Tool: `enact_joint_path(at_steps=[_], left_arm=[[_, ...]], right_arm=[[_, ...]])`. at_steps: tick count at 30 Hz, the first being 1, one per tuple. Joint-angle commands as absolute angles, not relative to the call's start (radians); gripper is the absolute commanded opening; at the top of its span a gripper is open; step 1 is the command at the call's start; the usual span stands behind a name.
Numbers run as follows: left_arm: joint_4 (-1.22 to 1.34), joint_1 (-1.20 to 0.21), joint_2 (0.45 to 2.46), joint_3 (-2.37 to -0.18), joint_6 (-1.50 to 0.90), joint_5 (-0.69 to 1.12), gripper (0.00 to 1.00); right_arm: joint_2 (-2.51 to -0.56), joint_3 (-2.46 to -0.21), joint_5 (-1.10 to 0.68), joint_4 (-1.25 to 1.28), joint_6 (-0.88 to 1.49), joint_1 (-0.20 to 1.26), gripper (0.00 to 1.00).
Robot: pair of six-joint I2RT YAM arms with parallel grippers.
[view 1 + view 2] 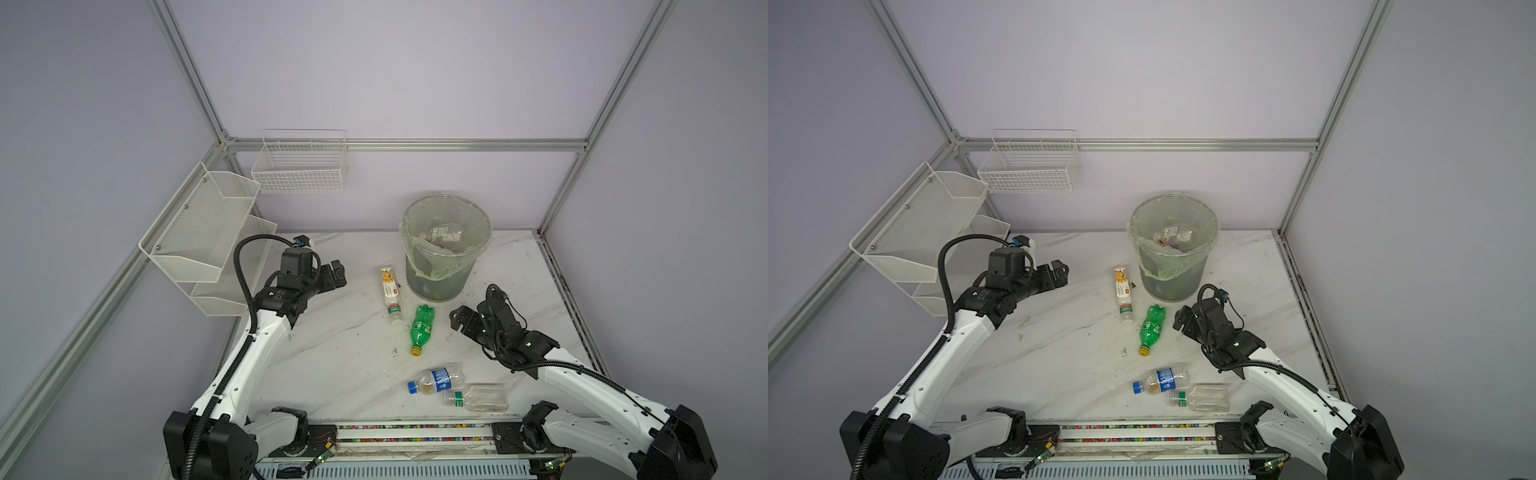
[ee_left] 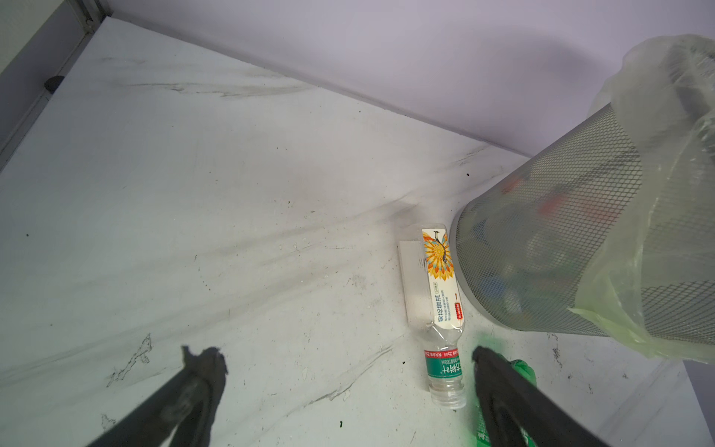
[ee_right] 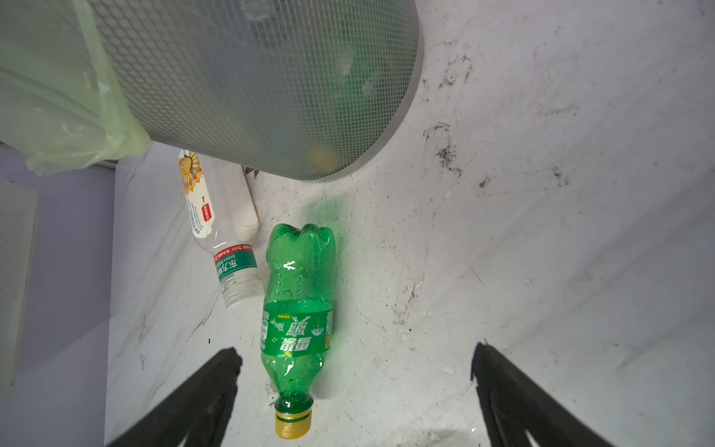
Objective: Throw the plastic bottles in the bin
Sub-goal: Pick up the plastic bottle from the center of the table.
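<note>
Could squirt green bottle (image 3: 298, 309) sideways on an off-centre close with right tool (image 3: 356, 350): smooth, round, lying free, likely to roll into white-label bottle (image 2: 441, 294) just beside it. Could also clip bin (image 1: 436, 286) wall with left tool (image 2: 342, 352) reaching in; looks light, may slide or tip. Both tools spread fully, holding nothing, above table (image 1: 332, 353). Four bottles flat on table: green with yellow cap (image 3: 293, 423), white-label uncapped at bin base, blue-label bottle (image 1: 438, 379) and clear bottle (image 1: 482, 397) side by side near front edge. More already inside bin; count hard to tell.
</note>
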State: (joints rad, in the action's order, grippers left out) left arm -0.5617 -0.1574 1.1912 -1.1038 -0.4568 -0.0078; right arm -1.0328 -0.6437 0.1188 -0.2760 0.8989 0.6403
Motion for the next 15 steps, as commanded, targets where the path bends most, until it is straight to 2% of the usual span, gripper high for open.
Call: enact_joint_path(at_steps=[1,15], left_arm=[[-0.519,-0.132,1.185,-1.066,-0.475,0.037,1.00],[-0.523,-0.049,1.198,-1.069,-0.490,0.110,1.00]], right_arm=[[-1.049,-0.668,0.159,-0.250,0.935,0.665,0.97],[-1.215,-0.697,0.188,-0.148,0.985,0.761,0.97]])
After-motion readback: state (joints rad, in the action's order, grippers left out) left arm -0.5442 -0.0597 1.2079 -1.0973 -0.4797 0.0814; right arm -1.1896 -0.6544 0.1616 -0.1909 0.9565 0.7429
